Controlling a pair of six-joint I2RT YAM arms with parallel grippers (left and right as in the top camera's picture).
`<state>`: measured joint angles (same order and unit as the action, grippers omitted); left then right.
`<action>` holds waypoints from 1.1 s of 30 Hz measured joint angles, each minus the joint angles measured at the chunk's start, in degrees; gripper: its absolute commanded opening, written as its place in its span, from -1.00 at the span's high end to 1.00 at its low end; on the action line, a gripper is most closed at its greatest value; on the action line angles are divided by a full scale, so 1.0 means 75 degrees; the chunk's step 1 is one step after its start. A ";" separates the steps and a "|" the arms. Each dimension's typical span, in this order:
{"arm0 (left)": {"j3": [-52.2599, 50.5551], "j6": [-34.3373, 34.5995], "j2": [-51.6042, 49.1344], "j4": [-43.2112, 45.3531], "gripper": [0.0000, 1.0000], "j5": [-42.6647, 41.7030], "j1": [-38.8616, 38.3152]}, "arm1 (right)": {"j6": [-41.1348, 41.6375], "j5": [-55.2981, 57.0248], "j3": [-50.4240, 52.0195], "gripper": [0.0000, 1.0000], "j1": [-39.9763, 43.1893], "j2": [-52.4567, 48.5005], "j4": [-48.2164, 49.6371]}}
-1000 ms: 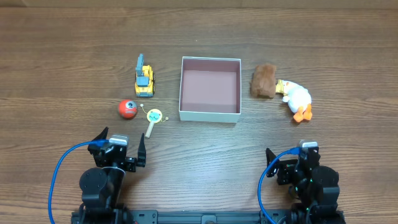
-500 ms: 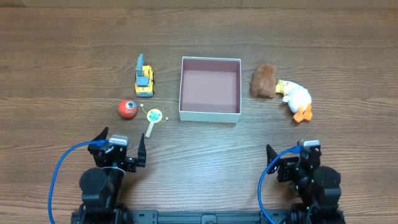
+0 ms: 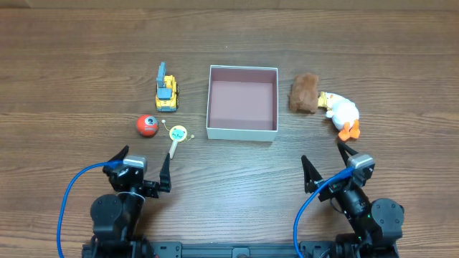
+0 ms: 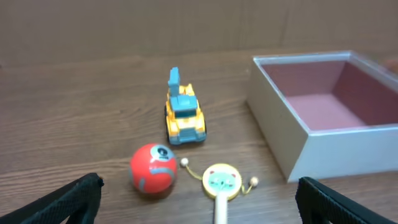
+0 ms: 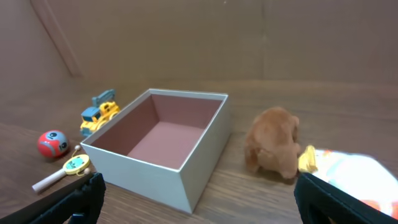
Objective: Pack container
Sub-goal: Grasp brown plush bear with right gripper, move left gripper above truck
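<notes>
The container (image 3: 242, 131), a square white box with a pink-brown inside, stands empty at the table's middle; it also shows in the left wrist view (image 4: 292, 155) and the right wrist view (image 5: 155, 171). Left of it lie a yellow-blue toy truck (image 3: 166, 93), a red ball (image 3: 147, 125) and a small yellow rattle drum (image 3: 176, 137). Right of it lie a brown plush (image 3: 305, 94) and a white duck plush (image 3: 343, 115). My left gripper (image 3: 143, 168) is open and empty, near the front edge. My right gripper (image 3: 326, 166) is open and empty, in front of the duck.
Blue cables loop from both arm bases at the front edge. The wooden table (image 3: 237, 172) stretches between the grippers and the toys. A brown wall backs the table in the wrist views.
My right gripper has turned and moved forward. The left arm and all toys have not moved.
</notes>
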<state>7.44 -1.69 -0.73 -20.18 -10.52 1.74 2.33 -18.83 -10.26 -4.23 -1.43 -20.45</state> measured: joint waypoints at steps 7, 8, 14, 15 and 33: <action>0.2212 0.0405 -0.1524 -0.0006 -1.00 0.0347 0.0000 | 0.0248 0.0638 -0.1827 -1.00 0.0000 -0.2719 -0.1510; 0.2637 0.0437 -0.2090 -0.0052 -1.00 0.0370 0.0000 | 0.0256 0.0772 -0.2535 -1.00 0.0003 -0.3462 -0.1818; 0.5295 0.0469 -0.5919 -0.1247 -1.00 0.0405 0.0000 | 0.0236 0.1072 -0.6802 -1.00 0.0003 -0.7213 -0.4057; 0.5636 0.0469 -0.6347 -0.1440 -1.00 0.0382 0.0000 | 0.0192 0.1090 -0.7277 -1.00 0.0003 -0.7580 -0.4392; 0.9970 0.0347 -1.0526 -0.4366 -1.00 0.0323 0.0000 | 0.0863 0.1326 -1.1165 -1.00 0.0000 -1.3607 -0.4750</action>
<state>82.21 0.91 -79.68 -52.93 -8.10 1.74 8.80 -8.88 -94.00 -4.23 -103.48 -56.07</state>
